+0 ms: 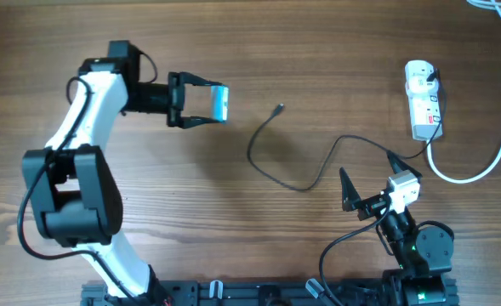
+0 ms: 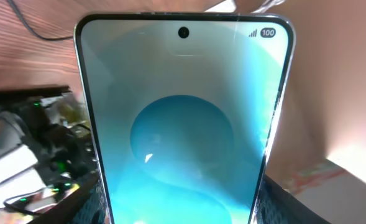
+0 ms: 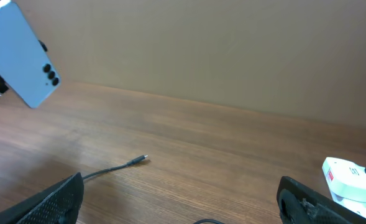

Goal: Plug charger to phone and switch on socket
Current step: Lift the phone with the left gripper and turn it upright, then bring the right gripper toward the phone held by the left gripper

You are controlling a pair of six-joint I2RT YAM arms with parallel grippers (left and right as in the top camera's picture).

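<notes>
My left gripper point(image 1: 201, 105) is shut on the phone point(image 1: 220, 103) and holds it up above the table at the upper left. Its turquoise-and-white screen point(image 2: 183, 124) fills the left wrist view, and its pale blue back point(image 3: 22, 57) shows at the top left of the right wrist view. The charger, a thin black cable point(image 1: 305, 174), curls across the table's middle, with its small plug point(image 1: 278, 109) lying free point(image 3: 139, 160). The white socket point(image 1: 423, 99) with a red switch lies at the far right point(image 3: 352, 180). My right gripper point(image 1: 369, 180) is open and empty near the cable.
A thick white cord point(image 1: 488, 161) loops from the socket along the right edge. The left arm point(image 1: 84, 170) stretches over the left side. A black frame point(image 1: 259, 293) runs along the front edge. A brown wall point(image 3: 220, 50) stands behind the table.
</notes>
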